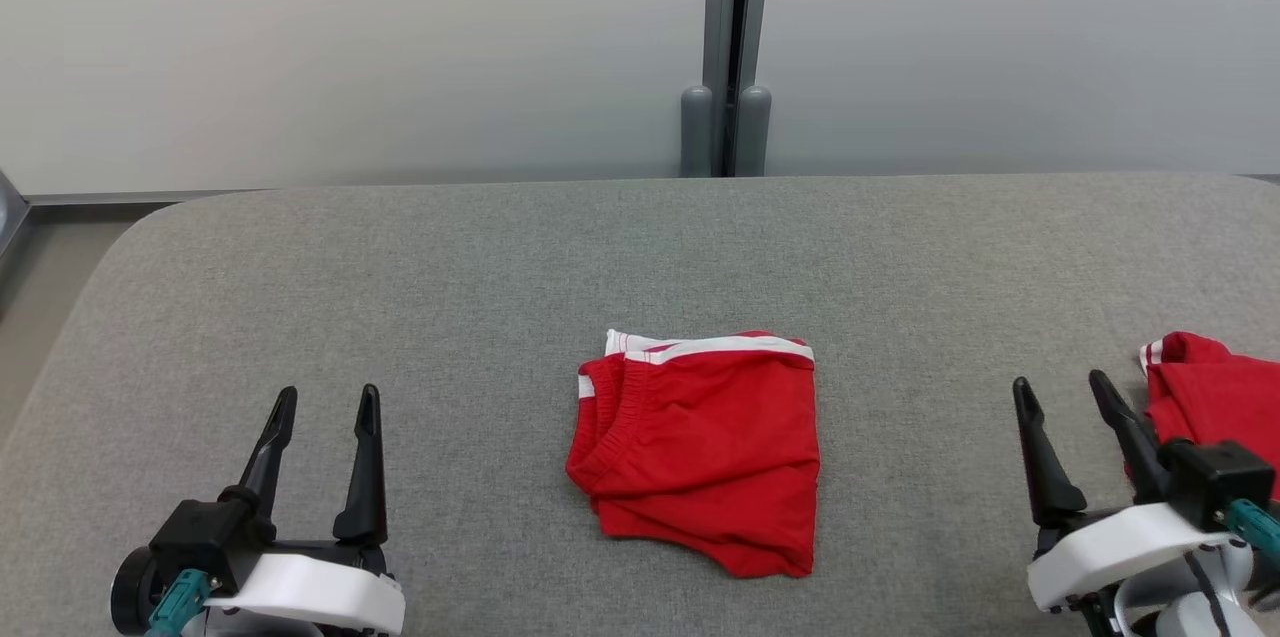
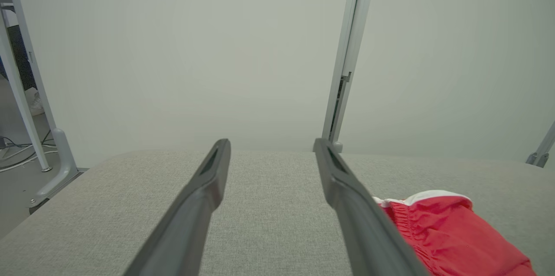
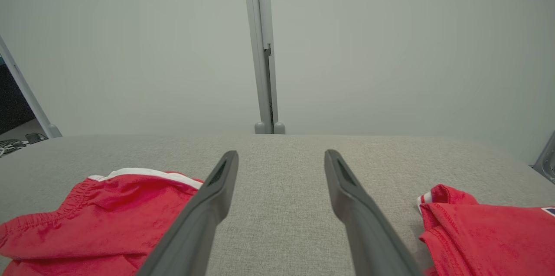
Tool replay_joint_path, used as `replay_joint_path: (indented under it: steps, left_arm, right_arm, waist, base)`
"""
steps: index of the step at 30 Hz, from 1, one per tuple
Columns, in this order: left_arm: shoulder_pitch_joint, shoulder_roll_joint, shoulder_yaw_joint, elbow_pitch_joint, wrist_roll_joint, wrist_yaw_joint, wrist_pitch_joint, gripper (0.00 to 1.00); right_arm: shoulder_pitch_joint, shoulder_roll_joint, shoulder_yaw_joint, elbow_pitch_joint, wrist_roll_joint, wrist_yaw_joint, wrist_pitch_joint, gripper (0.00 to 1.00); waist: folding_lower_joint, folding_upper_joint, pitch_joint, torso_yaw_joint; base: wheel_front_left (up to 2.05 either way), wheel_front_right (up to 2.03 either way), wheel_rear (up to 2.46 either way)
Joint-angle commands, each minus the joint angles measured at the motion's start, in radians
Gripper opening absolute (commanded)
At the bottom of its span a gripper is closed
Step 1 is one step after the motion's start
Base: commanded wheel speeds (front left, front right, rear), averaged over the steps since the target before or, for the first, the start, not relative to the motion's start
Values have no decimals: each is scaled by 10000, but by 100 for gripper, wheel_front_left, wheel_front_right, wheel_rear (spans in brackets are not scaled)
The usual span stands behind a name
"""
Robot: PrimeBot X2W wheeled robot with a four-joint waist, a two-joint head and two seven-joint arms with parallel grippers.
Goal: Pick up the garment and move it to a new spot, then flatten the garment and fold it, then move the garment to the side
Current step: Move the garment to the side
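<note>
Left hand [image 1: 329, 392] and right hand [image 1: 1059, 379] are released, empty. Shorts [image 1: 700, 447] lie folded on the table [image 1: 450, 267] between them. Soft, light cloth, I think; I would pinch all layers at one edge.

A wide grey fabric-covered table with rounded corners [image 1: 400, 257] stands before pale matte partition panels [image 1: 350, 37], which meet at a grey metal upright post [image 1: 737, 17]. Dull beige floor [image 1: 50, 277] shows at the left, with loose cables [image 2: 17, 149] on it. The light is soft and even.
</note>
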Motion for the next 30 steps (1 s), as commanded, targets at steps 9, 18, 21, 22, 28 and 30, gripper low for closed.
replay_joint_path:
  steps: [9, 18, 21, 22, 28, 30]
  left_arm:
    - [-62, 11, -196, 78, 43, -86, -42, 100]
    - [-300, 3, -292, 173, -54, -150, -42, 100]
    - [-405, -2, -341, 224, -60, -167, -42, 100]
    - [-445, 1, -343, 237, -67, -163, -42, 100]
    - [-563, -6, -385, 305, -144, -215, -42, 100]
    - [-599, -9, -389, 316, -159, -228, -42, 100]
  right_arm:
    - [-1217, -48, 1669, 760, 879, 2, 2390, 100]
    - [-2407, 224, 2361, 1921, 1730, 2, 4618, 100]
    - [-2779, 358, 2228, 2535, 1887, 2, 5212, 100]
    - [-2878, 409, 2151, 2754, 1878, 2, 5385, 100]
    - [-3289, 788, 1771, 4031, 2005, 2, 6189, 100]
    - [-3324, 874, 1667, 4505, 2006, 2, 6403, 100]
  waist:
    - [0, -1, 1, 354]
    - [0, -1, 211, 986]
    - [0, -1, 344, 1271]
    - [0, -1, 384, 1359]
    - [0, -1, 591, 1778]
    - [0, -1, 648, 1878]
  base:
    - [0, 0, 0]
    - [0, 0, 0]
    - [0, 0, 0]
    - [0, 0, 0]
    - [0, 0, 0]
    - [0, 0, 0]
